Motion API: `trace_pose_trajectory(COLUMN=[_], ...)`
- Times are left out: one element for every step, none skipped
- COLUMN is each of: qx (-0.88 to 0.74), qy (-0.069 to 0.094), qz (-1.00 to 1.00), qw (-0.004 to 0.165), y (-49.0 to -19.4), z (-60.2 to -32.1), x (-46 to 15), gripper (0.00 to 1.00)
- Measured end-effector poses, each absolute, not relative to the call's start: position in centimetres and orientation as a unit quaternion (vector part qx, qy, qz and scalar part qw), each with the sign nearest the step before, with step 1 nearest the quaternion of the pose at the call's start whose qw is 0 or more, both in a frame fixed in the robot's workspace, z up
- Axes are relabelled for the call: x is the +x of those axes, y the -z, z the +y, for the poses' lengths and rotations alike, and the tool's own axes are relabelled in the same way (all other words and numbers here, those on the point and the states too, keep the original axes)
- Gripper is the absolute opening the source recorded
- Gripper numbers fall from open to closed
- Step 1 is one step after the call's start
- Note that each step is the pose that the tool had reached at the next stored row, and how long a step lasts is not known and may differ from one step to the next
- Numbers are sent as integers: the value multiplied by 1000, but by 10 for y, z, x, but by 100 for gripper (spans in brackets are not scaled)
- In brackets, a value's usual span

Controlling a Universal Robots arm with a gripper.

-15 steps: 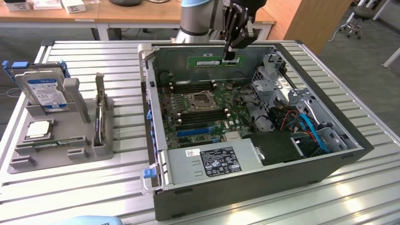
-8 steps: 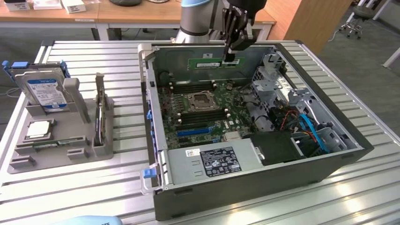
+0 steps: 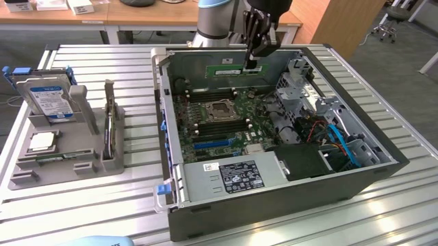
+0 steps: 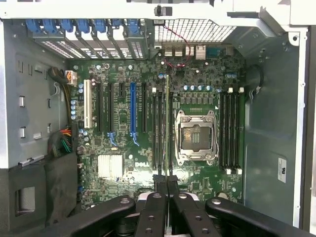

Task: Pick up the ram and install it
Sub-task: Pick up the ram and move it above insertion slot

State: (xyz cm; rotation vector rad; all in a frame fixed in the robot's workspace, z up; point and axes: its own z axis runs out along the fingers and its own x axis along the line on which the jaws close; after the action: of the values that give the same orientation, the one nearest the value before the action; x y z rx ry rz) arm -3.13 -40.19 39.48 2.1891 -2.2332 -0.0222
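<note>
Ram gripped, hanging over the open case, not seated yet.

Case (image 3: 274,205) lies open on the table (image 3: 89,205), motherboard (image 3: 205,130) exposed. Gripper (image 3: 252,64) sits above the board, fingers (image 4: 160,187) clamped on the ram (image 3: 236,71). In the wrist view the stick runs edge-on along the DIMM slots (image 4: 156,128) just beside the CPU socket (image 4: 196,136). Risks, my read: any offset or tilt and the edge lands on a slot wall, not in the channel, and pushing then flexes the board. A reversed notch or shut latches would block seating. The narrow pinch could let the stick pivot under load.
</note>
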Motion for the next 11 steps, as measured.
trace_pose_trajectory(qx=[701,702,703,704,705,705,706,707,707,707,708], qy=[7,7,7,7,7,7,7,7,7,7,7], qz=[-713,-712,-711,-710,-710,-709,-708,-708,-707,-707,-707], qw=[7,7,7,7,7,7,7,7,7,7,7], y=[-395,-394,-394,-394,-394,-393,-393,-393,-392,-392,-392], z=[-402,-402,-402,-402,-402,-402,-402,-402,-402,-402,-402], x=[-31,-31,-31,-31,-31,-31,-31,-31,-31,-31,-31], gripper=[12,12,12,12,12,12,12,12,12,12,12])
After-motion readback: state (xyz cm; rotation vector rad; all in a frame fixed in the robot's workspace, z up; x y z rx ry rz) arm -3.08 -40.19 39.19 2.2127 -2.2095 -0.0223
